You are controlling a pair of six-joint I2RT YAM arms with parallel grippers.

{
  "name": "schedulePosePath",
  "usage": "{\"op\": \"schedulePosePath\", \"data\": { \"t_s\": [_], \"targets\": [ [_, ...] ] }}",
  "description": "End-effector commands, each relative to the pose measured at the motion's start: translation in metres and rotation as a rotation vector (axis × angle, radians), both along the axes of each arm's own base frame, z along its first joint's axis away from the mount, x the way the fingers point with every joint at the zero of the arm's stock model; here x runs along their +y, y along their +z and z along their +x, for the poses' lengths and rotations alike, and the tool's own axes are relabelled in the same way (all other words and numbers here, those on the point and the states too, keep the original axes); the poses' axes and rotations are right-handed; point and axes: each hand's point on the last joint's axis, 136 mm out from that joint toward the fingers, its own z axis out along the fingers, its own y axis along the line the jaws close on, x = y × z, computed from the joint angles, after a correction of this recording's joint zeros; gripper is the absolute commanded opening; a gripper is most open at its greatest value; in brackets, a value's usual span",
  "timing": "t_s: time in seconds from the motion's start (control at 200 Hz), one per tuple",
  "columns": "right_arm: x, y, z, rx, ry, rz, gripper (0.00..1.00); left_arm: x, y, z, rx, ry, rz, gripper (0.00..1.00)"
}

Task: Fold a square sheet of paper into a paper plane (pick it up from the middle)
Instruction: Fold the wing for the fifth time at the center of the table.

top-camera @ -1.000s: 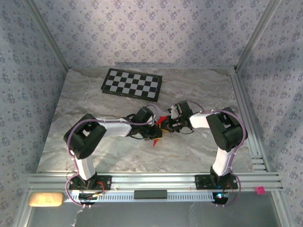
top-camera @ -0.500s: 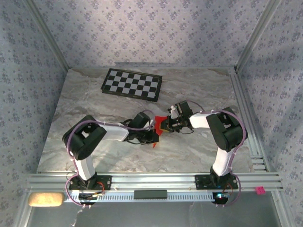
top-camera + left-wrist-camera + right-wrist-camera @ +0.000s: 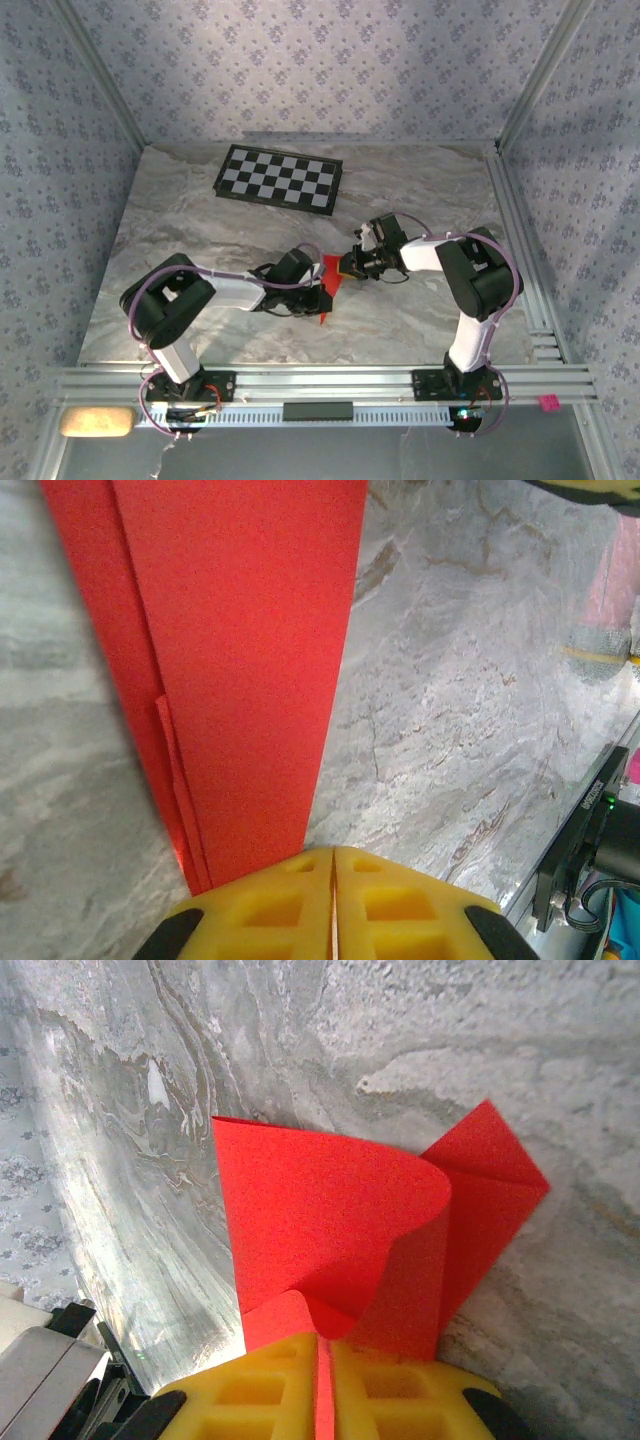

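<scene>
Pinching red paper (image 3: 310, 1210), jaws seemingly shut

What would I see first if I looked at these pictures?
The bright red paper, folded and pointed, in the middle of the grey marbled table. The right gripper pinches its curled end, and the left gripper, shut, touches its flat folded part. Farther back lies a black-and-white checkerboard.

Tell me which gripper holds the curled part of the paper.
The right gripper: the red paper curls over there; the left gripper touches flat layers.
</scene>
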Motion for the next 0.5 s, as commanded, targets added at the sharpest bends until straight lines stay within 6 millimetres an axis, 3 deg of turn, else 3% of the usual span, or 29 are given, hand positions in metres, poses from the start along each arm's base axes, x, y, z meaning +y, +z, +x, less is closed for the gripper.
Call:
{"op": "schedulePosePath", "data": {
  "t_s": [0.0, 0.17, 0.495],
  "targets": [
    [-0.013, -0.031, -0.008, 0.039, -0.018, -0.106, 0.13, 0.021, -0.024, -0.022, 0.08, -0.003, 0.105, 0.1],
    [-0.012, -0.03, -0.007, 0.04, -0.014, -0.109, 0.13, 0.014, -0.014, -0.017, 0.049, -0.004, 0.061, 0.13],
    [-0.011, -0.03, -0.008, 0.041, -0.011, -0.121, 0.13, -0.013, 0.046, 0.016, -0.116, -0.005, -0.066, 0.23]
  ]
}}
